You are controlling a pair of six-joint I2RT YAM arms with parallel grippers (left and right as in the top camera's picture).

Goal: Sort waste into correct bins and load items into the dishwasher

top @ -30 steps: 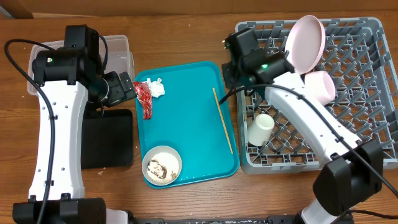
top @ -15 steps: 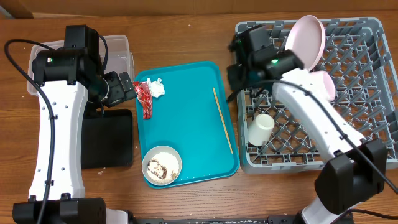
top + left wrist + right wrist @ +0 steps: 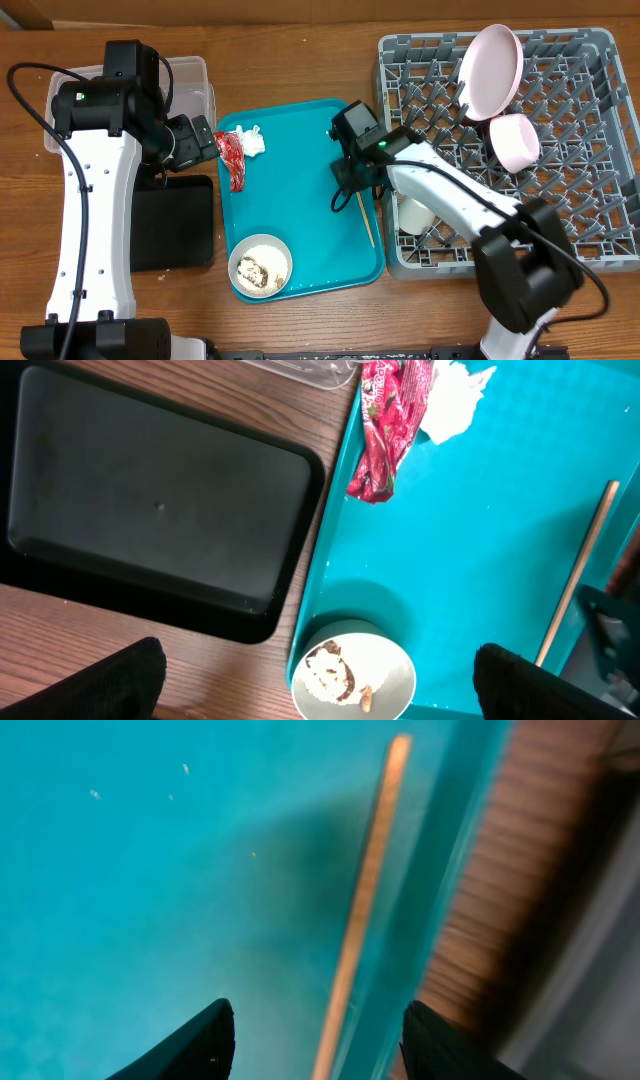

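A thin wooden chopstick (image 3: 366,219) (image 3: 370,890) lies along the right side of the teal tray (image 3: 300,200). My right gripper (image 3: 350,190) (image 3: 320,1030) hovers open over it, and the stick runs between the fingers untouched. A red wrapper (image 3: 231,160) (image 3: 385,430) and a white tissue (image 3: 250,140) (image 3: 450,405) rest at the tray's top left. The off-white bowl (image 3: 260,266) (image 3: 355,675) holds rice with a brown lump. My left gripper (image 3: 318,685) is wide open, high up near the teal tray's left edge. In the grey dish rack (image 3: 590,150) stand the pink plate (image 3: 490,68), pink bowl (image 3: 515,140) and white cup (image 3: 412,212).
The clear tub (image 3: 190,85) sits at the back left, partly under my left arm. The black tray (image 3: 175,225) (image 3: 150,510) lies just left of the teal tray on the wooden table. My right arm stretches across the rack's left edge.
My right gripper swung from the rack's left edge down over the teal tray's right side and its jaws opened. The left arm stayed still.
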